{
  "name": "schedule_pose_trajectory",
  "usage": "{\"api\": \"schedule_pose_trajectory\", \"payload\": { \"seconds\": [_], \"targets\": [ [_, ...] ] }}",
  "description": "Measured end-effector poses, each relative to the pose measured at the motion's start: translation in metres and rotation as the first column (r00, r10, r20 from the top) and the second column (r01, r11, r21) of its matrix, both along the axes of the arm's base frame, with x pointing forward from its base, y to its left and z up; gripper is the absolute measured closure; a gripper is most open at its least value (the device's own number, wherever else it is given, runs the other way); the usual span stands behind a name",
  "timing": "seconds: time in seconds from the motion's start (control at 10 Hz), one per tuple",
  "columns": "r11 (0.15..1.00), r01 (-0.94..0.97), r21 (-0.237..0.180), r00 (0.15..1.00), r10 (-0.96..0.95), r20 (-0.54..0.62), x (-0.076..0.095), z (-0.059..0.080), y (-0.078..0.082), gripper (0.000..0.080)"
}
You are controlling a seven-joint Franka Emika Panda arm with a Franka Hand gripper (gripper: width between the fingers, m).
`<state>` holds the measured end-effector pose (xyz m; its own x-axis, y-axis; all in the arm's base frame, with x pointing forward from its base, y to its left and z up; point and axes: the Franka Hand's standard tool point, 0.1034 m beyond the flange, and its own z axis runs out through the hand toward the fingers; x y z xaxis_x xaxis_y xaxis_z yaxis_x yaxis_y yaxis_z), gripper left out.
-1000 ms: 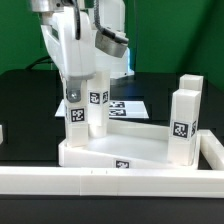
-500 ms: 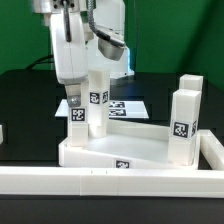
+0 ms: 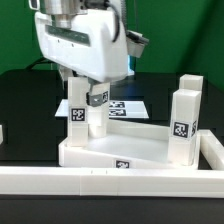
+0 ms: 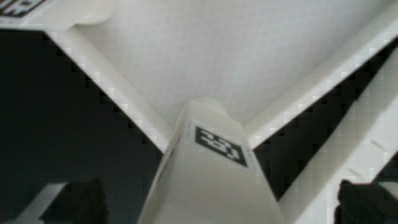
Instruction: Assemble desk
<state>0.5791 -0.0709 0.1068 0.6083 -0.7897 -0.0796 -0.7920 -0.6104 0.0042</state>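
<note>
The white desk top (image 3: 120, 150) lies on the black table with its raised rim up. Several white square tagged legs stand upright in its corner sockets: two at the exterior view's left (image 3: 77, 122) (image 3: 98, 115) and two at its right (image 3: 180, 125) (image 3: 191, 92). My gripper (image 3: 86, 97) hangs just over the left pair and is open. In the wrist view the top of one tagged leg (image 4: 217, 160) rises between my dark fingers (image 4: 75, 202), with a gap on each side. The desk top (image 4: 231, 50) fills the space behind it.
A long low white rail (image 3: 110, 182) runs along the front, and a side piece (image 3: 213, 150) turns back at the exterior view's right. The marker board (image 3: 128, 106) lies flat behind the desk. Black table surface shows at the exterior view's left.
My jaws have opened off the left leg, which stays standing in its socket. The hand has turned over the leg and now shows its broad white face.
</note>
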Motion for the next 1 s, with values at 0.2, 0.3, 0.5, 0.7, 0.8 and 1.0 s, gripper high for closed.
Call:
{"api": "schedule_pose_trajectory", "payload": {
  "seconds": [0.2,0.3,0.5,0.7,0.8,1.0],
  "targets": [
    [0.986,-0.166,0.005,0.986,0.166,0.011,0.0004,-0.0002,-0.0011,0.0150],
    [0.973,-0.233,0.007,0.972,0.232,0.015,0.0003,-0.0002,-0.0013,0.0150],
    [0.940,-0.340,0.010,0.940,0.339,0.022,0.0002,-0.0003,-0.0015,0.0150],
    [0.816,-0.577,-0.038,0.816,0.578,0.022,0.0020,-0.0021,-0.0042,0.0150],
    [0.753,-0.656,-0.048,0.753,0.657,0.021,0.0028,-0.0024,-0.0050,0.0150],
    [0.643,-0.764,-0.062,0.643,0.766,0.021,0.0044,-0.0026,-0.0056,0.0150]
  ]
}}
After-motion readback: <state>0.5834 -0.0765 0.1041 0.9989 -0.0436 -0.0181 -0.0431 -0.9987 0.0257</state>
